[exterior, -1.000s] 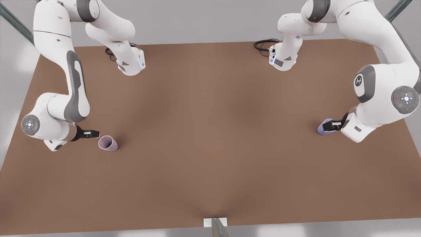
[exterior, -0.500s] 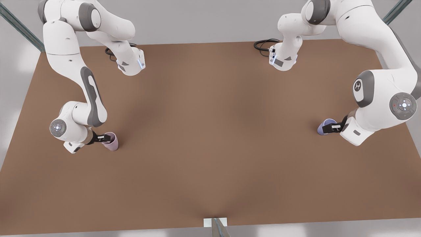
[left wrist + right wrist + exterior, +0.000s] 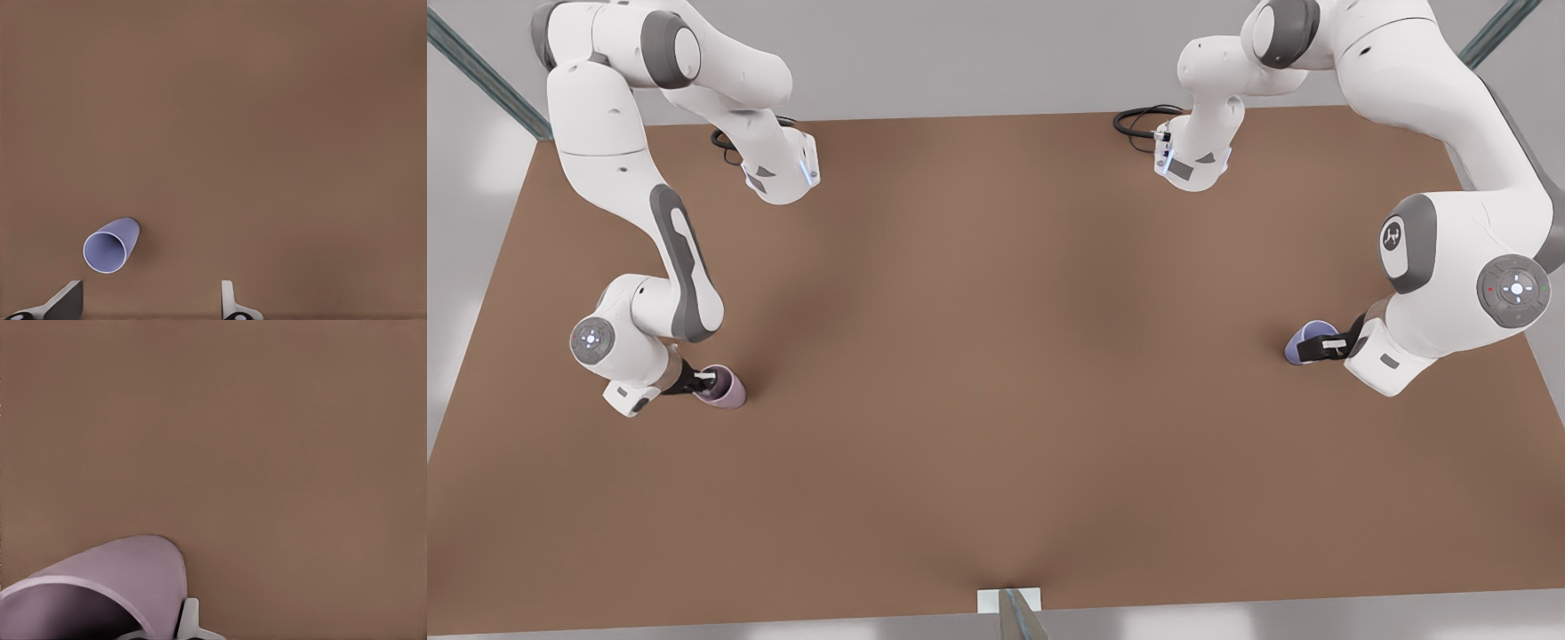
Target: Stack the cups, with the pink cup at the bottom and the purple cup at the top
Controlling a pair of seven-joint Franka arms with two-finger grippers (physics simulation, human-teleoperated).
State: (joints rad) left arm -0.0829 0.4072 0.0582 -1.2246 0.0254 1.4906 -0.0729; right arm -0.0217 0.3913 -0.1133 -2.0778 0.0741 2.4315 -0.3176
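The right tool (image 3: 710,380) is sitting around the pink cup (image 3: 725,388), one finger (image 3: 189,618) outside its wall; I cannot tell if it is pinching. The left tool (image 3: 1325,345) is hanging spread just beside the purple cup (image 3: 109,245). Both cups are standing well apart on the worktop (image 3: 996,356); I judge all stacking remains.

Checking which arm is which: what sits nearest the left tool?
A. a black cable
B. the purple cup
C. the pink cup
B: the left wrist view shows the purple cup on the table just ahead of the open left tool, while the right tool is at the pink cup.
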